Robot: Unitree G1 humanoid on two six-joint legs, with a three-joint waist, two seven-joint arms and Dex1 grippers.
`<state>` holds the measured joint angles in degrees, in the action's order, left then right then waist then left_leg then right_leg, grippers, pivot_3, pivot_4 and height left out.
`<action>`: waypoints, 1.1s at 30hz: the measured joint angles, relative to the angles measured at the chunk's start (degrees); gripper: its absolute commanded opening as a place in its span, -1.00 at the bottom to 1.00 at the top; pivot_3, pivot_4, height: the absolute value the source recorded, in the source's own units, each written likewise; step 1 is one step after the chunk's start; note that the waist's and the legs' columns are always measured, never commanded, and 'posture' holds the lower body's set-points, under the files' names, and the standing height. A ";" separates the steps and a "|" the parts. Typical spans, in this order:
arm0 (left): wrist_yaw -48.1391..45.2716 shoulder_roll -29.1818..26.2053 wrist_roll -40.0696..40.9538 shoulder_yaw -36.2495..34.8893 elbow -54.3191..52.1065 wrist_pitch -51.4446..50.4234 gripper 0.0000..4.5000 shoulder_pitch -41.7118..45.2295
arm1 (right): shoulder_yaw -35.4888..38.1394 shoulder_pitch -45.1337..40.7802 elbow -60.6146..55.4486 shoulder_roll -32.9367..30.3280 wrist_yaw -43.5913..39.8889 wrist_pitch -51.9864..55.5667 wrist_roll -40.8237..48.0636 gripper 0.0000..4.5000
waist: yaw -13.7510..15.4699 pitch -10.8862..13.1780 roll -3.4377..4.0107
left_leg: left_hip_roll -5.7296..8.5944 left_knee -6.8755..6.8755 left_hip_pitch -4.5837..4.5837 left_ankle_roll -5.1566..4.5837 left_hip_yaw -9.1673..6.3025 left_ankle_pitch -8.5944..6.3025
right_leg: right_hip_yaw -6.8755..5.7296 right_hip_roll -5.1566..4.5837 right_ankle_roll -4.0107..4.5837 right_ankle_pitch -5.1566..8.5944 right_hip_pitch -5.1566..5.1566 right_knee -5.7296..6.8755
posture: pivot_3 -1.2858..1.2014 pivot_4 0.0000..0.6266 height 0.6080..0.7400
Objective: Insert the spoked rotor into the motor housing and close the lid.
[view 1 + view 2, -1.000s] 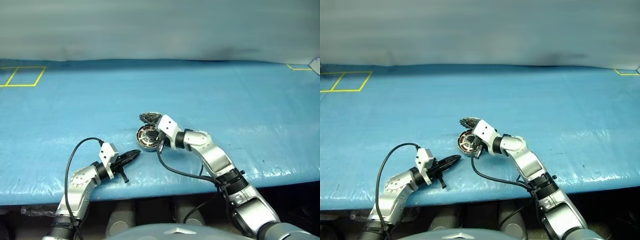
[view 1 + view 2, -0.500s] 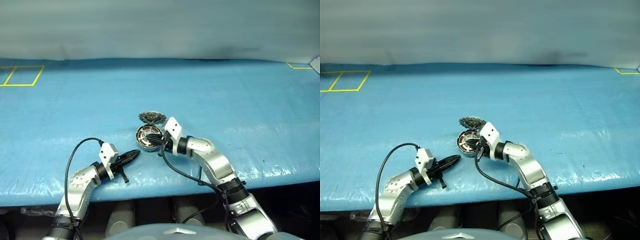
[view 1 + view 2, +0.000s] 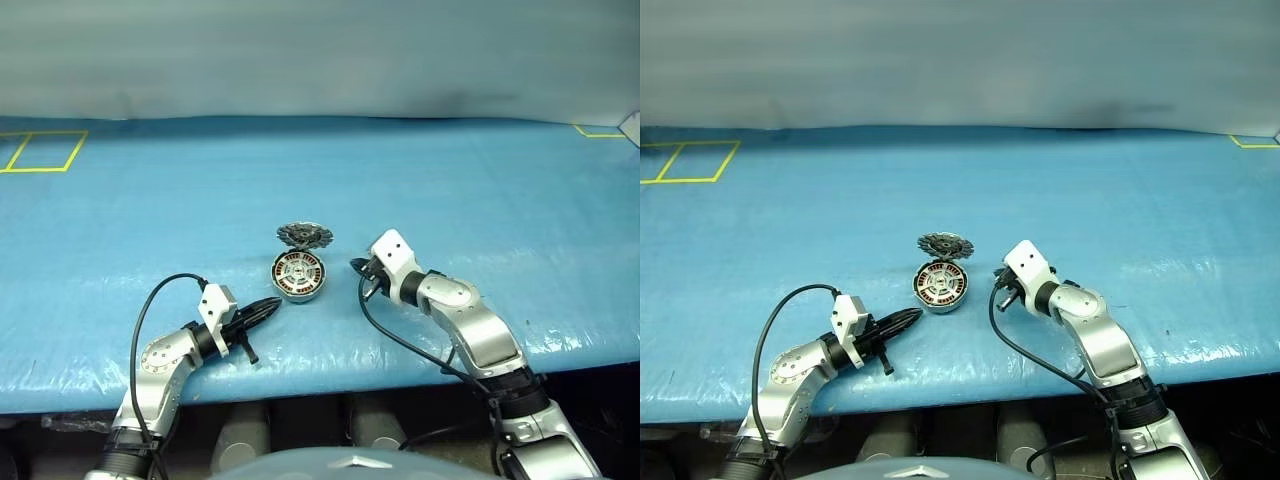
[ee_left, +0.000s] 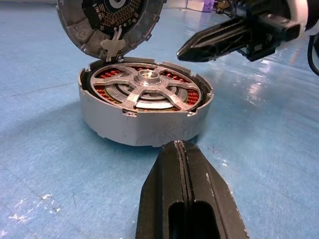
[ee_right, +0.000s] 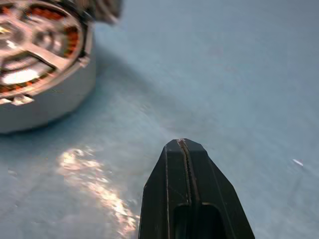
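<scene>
The motor housing [image 4: 139, 127] stands on the blue table with the spoked rotor [image 4: 149, 92] lying inside it, copper windings showing between the silver spokes. The lid [image 4: 107, 22] stands up open from the housing's far edge, its inner face towards me. My left gripper [image 3: 272, 305] is shut and empty, resting on the table just short of the housing's near left side. Shut and empty as well, my right gripper [image 3: 357, 265] hovers a little to the right of the housing [image 5: 40, 74], pointing left at it without touching.
A blue sheet [image 3: 480, 190] covers the table, with its front edge close behind both arms. Yellow tape marks [image 3: 40, 152] lie at the far left and far right corners. A black cable [image 3: 150, 305] loops over my left arm.
My right gripper has drawn back from the top of the housing to its right side, leaving the rotor in the housing. The left gripper has kept still and the lid stays open.
</scene>
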<state>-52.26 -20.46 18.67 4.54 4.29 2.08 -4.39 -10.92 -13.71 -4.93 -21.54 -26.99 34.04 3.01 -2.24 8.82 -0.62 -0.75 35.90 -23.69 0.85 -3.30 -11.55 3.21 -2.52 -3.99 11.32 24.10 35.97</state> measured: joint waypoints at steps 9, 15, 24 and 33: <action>-0.32 -0.12 0.49 -0.72 -0.15 -0.03 -1.00 -0.46 | 6.11 -11.70 15.68 11.43 9.52 -8.27 0.94 -0.99 | -0.12 0.05 -0.01 | 0.01 0.00 -0.04 -0.02 0.02 0.01 | 0.03 0.03 -0.01 -0.01 0.00 0.02 | 0.03 -0.52 1.00; -0.27 -0.07 0.51 -1.13 -0.93 -0.02 -1.00 -1.49 | 12.84 -18.16 25.12 15.00 6.43 -12.91 7.65 -0.99 | -0.33 0.10 0.06 | 0.00 -0.04 -0.01 -0.03 0.02 0.01 | 0.04 0.04 0.00 -0.02 -0.03 0.02 | 0.03 -0.52 1.00; -0.27 -0.01 0.52 -1.25 -1.43 -0.01 -1.00 -2.30 | 15.31 -20.01 21.89 17.03 -6.53 -3.72 22.41 -0.99 | -0.73 0.16 0.17 | -0.01 -0.03 0.03 -0.03 -0.01 0.01 | 0.04 0.06 0.00 -0.02 -0.09 0.04 | 0.03 -0.52 1.00; 0.12 -0.01 0.50 -1.79 -1.48 0.07 -1.00 -2.54 | 11.41 -20.77 19.87 14.94 -13.53 3.29 25.09 -0.99 | -1.09 0.18 0.20 | -0.01 -0.03 0.04 -0.03 -0.02 0.01 | 0.03 0.06 0.01 -0.01 -0.08 0.05 | 0.03 -0.52 1.00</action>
<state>-52.14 -20.46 19.17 2.76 2.81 2.15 -6.94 0.49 -34.48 14.95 -6.60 -40.51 37.33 28.10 -3.32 9.00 -0.42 -0.77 35.87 -23.65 0.82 -3.32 -11.54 3.25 -2.47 -3.99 11.31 24.02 36.02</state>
